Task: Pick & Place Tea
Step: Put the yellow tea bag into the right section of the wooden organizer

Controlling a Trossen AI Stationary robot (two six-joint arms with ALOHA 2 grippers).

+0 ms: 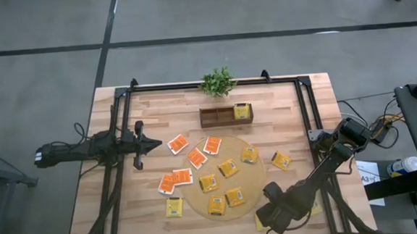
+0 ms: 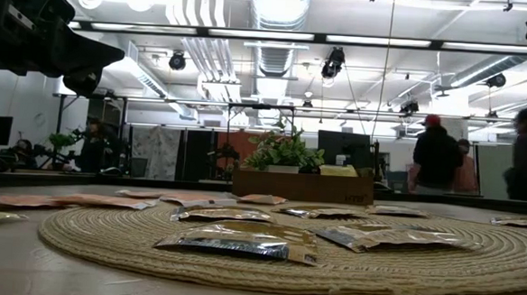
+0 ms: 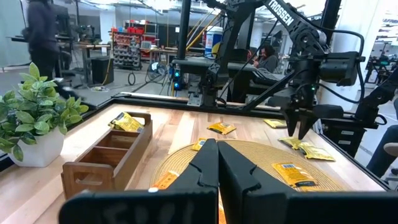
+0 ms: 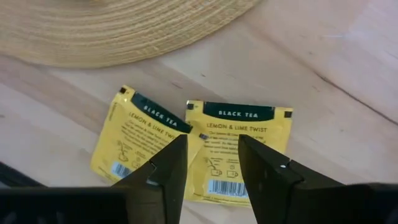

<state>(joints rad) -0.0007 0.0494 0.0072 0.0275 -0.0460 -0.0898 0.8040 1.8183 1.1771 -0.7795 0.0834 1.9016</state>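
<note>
Right wrist view is filled by two yellow packets (image 4: 239, 152) lying side by side, just overlapping, on the bare counter (image 4: 348, 56) beside the round mat (image 4: 112, 28); the right tool (image 4: 208, 171) is poised over them with its jaws parted around their meeting edges, nothing being grasped. Printed labels are readable only here. From above, the right tool (image 1: 272, 216) is seen at the counter's near right edge, largely hiding those two packets. Five yellow packets (image 1: 228, 168) are counted on or at the mat, one more at its left and one at its right; five orange-red packets (image 1: 196, 157) are spread left of centre. Farther back, one yellow packet (image 1: 242, 112) is held in the right compartment of the wooden tray (image 1: 216, 117); its other compartments are seen bare. A small plant (image 1: 218, 81) stands behind. The left tool (image 1: 156, 143), clenched on nothing, is kept at the left.
</note>
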